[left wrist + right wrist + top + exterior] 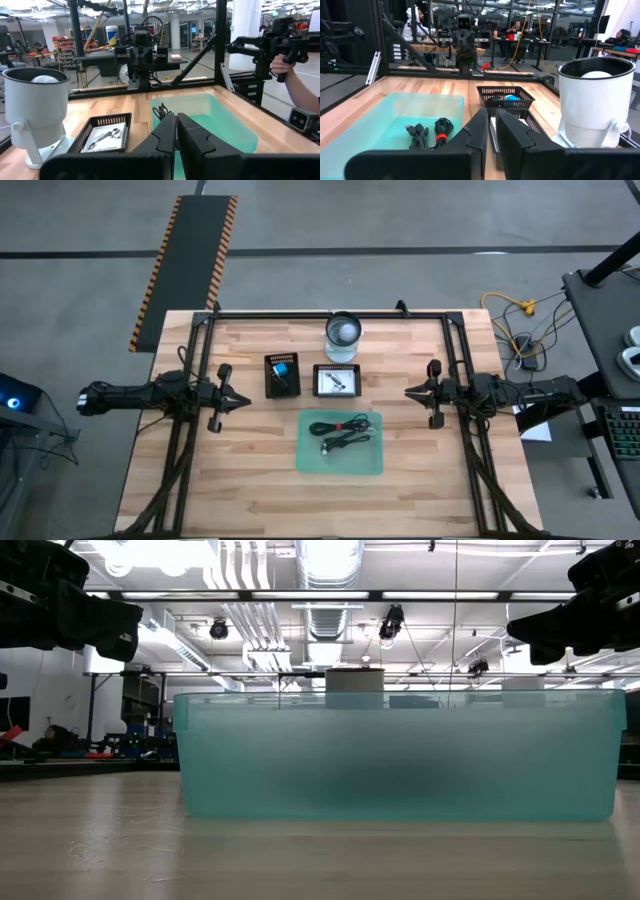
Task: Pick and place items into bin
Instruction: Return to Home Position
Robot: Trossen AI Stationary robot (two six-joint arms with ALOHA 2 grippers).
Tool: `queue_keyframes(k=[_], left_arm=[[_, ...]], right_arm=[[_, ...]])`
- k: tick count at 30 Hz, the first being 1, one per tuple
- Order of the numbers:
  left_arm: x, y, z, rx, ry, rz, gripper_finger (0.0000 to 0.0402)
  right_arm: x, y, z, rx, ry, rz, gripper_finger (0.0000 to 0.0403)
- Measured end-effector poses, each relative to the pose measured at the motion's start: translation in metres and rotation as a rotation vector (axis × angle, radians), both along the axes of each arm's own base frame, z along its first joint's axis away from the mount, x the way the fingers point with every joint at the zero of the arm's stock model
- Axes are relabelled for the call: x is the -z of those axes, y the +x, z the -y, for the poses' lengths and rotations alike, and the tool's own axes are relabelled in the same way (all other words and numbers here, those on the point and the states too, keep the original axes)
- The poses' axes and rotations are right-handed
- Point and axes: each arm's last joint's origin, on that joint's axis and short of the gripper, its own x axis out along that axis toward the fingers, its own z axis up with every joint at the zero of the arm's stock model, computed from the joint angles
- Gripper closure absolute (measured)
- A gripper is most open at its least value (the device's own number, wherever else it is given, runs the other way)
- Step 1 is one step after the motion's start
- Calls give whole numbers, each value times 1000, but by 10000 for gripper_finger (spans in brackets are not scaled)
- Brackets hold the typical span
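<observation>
High view: the bench (250, 500) carries a green bin (368, 464) at its middle, with coiled black cables (340, 430) lying inside. Toward one long edge stand a white pot (342, 335) and two black bins (270, 386); one holds a blue adapter (284, 367). The left gripper (247, 401) and right gripper (407, 391) hover near opposite side edges, fingers (162, 142) closed on nothing.

- Wooden table (250, 480), pale planks, black frame rail (300, 314) along the far edge
- White cylindrical pot (342, 335) at far edge, centre; pale rounded thing inside
- Black mat with yellow-striped borders (190, 265) on floor beyond the table
- Yellow cable (520, 308) on floor, right side
- Person's hand (281, 64) gripping a black handle, off the table
</observation>
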Motion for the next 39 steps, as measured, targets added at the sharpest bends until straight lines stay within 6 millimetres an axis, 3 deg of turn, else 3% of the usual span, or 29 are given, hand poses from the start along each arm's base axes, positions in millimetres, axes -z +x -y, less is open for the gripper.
queue_keyframes(k=[39], left_arm=[[3,4,0,-1,4,-34,402]], right_arm=[[0,0,0,1,-28,-1,376]])
